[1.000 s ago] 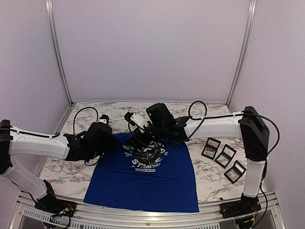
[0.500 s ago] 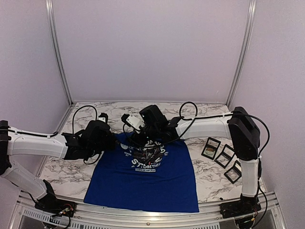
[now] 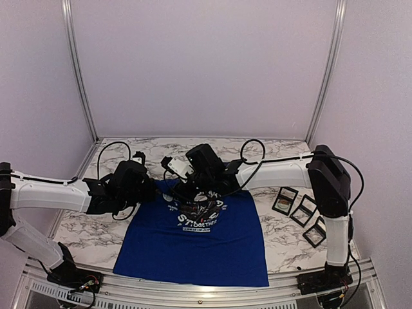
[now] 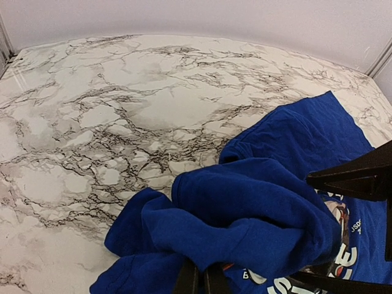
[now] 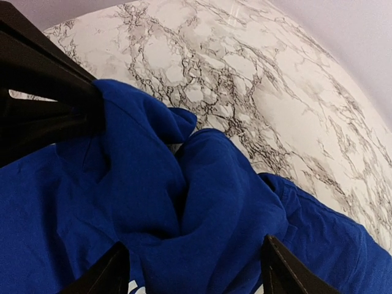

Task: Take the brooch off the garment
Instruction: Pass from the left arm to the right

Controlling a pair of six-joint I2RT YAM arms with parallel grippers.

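The garment (image 3: 193, 248) lay on the bench (image 4: 92, 92), long axis near-far, hem near, collar end far and bunched up. From the left, the left gripper (image 4: 199, 278) was clamped on that bunch. The right gripper (image 5: 193, 269) was spread wide, straddling the raised fold directly beneath it, so it was the nearer arm. The brooch wasn't discernible in any view, probably somewhere in the fold.

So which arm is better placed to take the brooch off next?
Right, probably: the right hand is open above the bunched T-shirt, while the left hand is shut on the cloth. I can't see the brooch itself.
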